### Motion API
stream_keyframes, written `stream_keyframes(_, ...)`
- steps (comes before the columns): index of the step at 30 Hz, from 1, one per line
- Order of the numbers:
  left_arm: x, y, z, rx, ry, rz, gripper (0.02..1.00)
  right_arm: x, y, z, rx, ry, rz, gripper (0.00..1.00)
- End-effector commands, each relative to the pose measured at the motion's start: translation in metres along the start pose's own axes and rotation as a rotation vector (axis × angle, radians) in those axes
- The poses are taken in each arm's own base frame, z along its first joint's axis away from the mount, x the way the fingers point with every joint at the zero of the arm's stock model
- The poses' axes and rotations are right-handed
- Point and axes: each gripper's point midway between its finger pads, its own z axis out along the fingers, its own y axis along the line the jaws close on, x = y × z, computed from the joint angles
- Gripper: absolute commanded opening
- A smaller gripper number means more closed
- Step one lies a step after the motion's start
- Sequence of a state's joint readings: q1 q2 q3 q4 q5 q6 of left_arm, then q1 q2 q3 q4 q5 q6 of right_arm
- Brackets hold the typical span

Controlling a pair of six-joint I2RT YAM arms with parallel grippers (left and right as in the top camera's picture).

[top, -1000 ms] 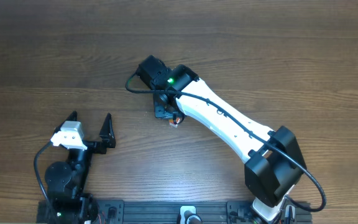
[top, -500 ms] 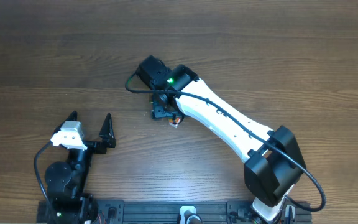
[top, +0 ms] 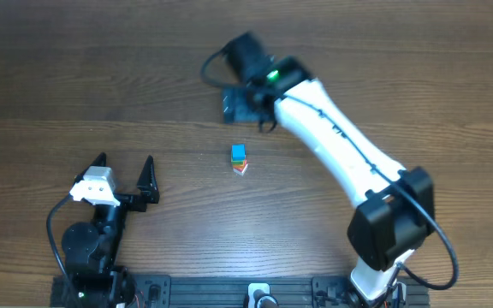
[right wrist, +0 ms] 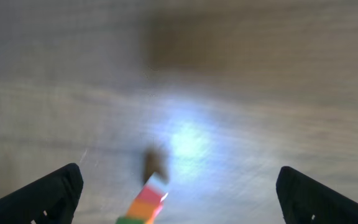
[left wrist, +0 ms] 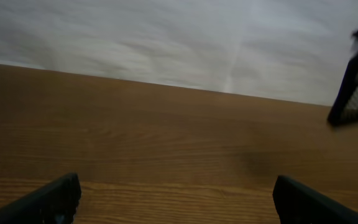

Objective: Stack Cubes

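1. While both my arms sit at the brown table [top: 75, 68], my right pincer [top: 245, 104] hangs up in the air. Its two fingers are spread wide and it holds nothing.
2. From the camera on that wrist, the right pincer [right wrist: 179, 180] has one dark finger [right wrist: 48, 193] far from the other, with wood and the stack of cubes between them.
3. The stack of cubes [top: 240, 160] stands on the table, down below my right pincer and a little back toward my arm bases. The pincer does not touch it.
4. On top of the stack is a blue cube [top: 239, 152]. Bits of orange and red peek out under it.
5. From my right wrist the stack of cubes [right wrist: 146, 200] looks blurry, with a pale top, then orange and some green. I cannot tell how many cubes there are.
6. My left pincer [top: 125, 161] sits low, close to its own base. Its fingers are wide apart and it holds nothing.
7. The stack is well apart from my left pincer, off to its right side.
8. From my left wrist, the left pincer [left wrist: 176, 180] points across the bare wood at a pale wall [left wrist: 166, 37].
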State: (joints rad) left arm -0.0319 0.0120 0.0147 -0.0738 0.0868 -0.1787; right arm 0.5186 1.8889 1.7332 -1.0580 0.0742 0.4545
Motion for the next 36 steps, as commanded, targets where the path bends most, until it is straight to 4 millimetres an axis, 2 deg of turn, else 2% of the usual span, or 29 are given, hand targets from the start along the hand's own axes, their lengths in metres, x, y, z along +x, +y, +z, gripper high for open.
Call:
stream_keyframes(1, 0.002, -0.001, 0.0, 0.005, 0.001, 0.015, 1.0, -0.039, -0.064, -0.02, 0.065, -0.082, -0.015, 0.991)
stream_keyframes(4, 0.002, -0.001, 0.0, 0.005, 0.001, 0.015, 1.0, -0.047, -0.111, -0.036, 0.136, -0.121, 0.007, 0.991)
stream_keyframes(8, 0.002, -0.001, 0.0, 0.005, 0.001, 0.015, 0.998, -0.036, -0.165, -0.05, 0.213, -0.149, 0.047, 0.991)
stream_keyframes(11, 0.002, -0.001, 0.0, 0.005, 0.001, 0.015, 1.0, -0.019, -0.193, -0.055, 0.237, -0.191, 0.068, 0.993)
stream_keyframes(14, 0.002, -0.001, 0.0, 0.005, 0.001, 0.015, 1.0, 0.002, -0.21, -0.062, 0.245, -0.262, 0.103, 0.993)
stream_keyframes(19, 0.002, -0.001, 0.0, 0.006, 0.001, 0.015, 0.998, 0.042, -0.223, -0.071, 0.254, -0.385, 0.139, 0.993)
stream_keyframes(24, 0.002, -0.001, 0.0, 0.005, 0.001, 0.015, 1.0, 0.074, -0.227, -0.067, 0.245, -0.538, 0.156, 0.991)
stream_keyframes(25, 0.002, -0.001, 0.0, 0.005, 0.001, 0.015, 0.998, 0.075, -0.226, -0.068, 0.239, -0.588, 0.155, 0.991)
stream_keyframes(31, 0.002, -0.001, 0.0, 0.005, 0.001, 0.015, 0.998, 0.092, -0.192, -0.079, 0.047, -0.864, 0.078, 0.993)
stream_keyframes(36, 0.002, -0.001, 0.0, 0.005, 0.001, 0.015, 0.998, 0.112, -0.19, -0.078, 0.031, -0.982, 0.064, 0.991)
